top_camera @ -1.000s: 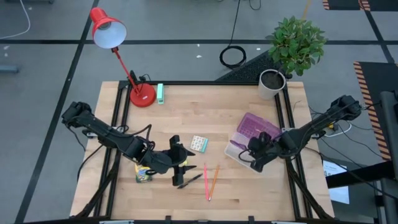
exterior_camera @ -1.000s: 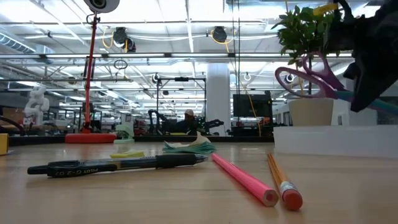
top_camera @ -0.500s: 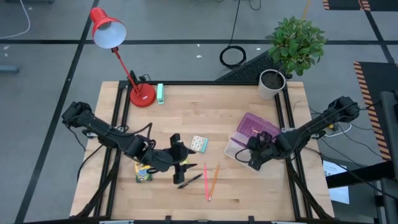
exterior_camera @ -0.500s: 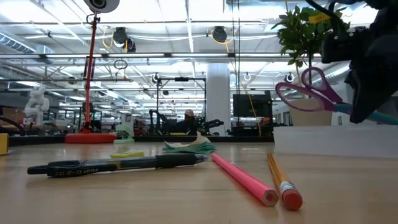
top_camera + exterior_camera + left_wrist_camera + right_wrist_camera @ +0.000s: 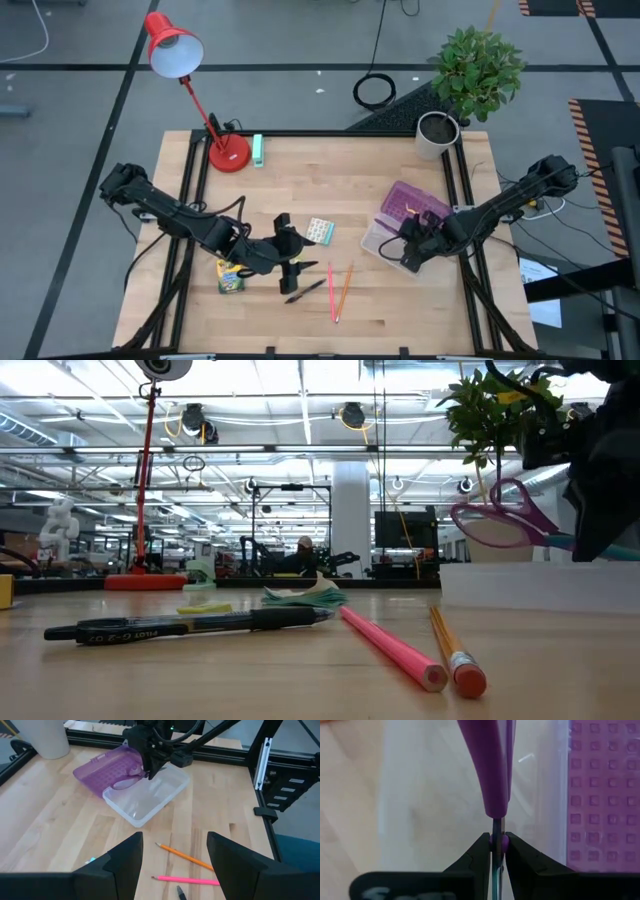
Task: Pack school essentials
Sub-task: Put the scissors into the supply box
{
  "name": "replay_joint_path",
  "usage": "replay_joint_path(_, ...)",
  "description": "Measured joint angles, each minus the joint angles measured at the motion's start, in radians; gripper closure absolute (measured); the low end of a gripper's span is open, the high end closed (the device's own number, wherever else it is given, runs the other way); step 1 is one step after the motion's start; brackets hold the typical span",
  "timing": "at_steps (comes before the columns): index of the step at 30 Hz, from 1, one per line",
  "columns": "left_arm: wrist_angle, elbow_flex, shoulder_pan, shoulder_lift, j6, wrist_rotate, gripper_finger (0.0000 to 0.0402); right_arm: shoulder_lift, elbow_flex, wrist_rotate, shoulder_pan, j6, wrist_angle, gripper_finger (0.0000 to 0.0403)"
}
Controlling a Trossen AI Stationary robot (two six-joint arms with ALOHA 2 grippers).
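Observation:
My right gripper point(image 5: 408, 243) is shut on the purple scissors point(image 5: 500, 523) above the clear box point(image 5: 383, 246), whose purple lid point(image 5: 408, 203) lies open toward the far side. My left gripper point(image 5: 175, 837) stands open over the table, close to the black pen point(image 5: 305, 291), and touches nothing. The crayon box point(image 5: 231, 277) lies flat to its left. The pink pencil point(image 5: 330, 292) and the orange pencil point(image 5: 343, 290) lie flat side by side. Farther back lies the pale patterned pack point(image 5: 320, 231). My right gripper pinches the scissors between its two fingers at the blades point(image 5: 496, 827), just behind the purple handles. The fingers slant down from the table's right side and cross the scissors. The handles point(image 5: 126, 779) stick out past the fingertips, lifted clear above the box.
A red desk lamp point(image 5: 228, 152) and a small mint-green block point(image 5: 258, 150) stand at the far left. A potted plant point(image 5: 438, 132) stands at the far right corner. Bare wood lies between the pencils and the clear box.
My right gripper has gone down toward the clear box, still shut on the scissors. The handles have sunk nearer to the box's rim.

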Motion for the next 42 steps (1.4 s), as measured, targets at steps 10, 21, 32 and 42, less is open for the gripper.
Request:
replay_joint_path(10, 0.001, 0.000, 0.000, 0.000, 0.000, 0.000, 0.0176, 0.000, -0.030, -0.002, 0.000, 0.009, 0.017, 0.0355)
replay_joint_path(21, 0.000, 0.000, 0.000, 0.000, 0.000, 0.000, 0.0176, 0.000, -0.030, 0.002, 0.000, 0.009, 0.016, 0.0317)
replay_joint_path(32, 0.000, 0.000, 0.000, 0.000, 0.000, 0.000, 0.0176, 0.000, -0.030, -0.028, 0.000, 0.004, 0.051, 0.0290)
replay_joint_path(42, 0.000, 0.000, 0.000, 0.000, 0.000, 0.000, 0.0176, 0.000, -0.030, 0.031, 0.003, -0.134, 0.108, 0.0267)
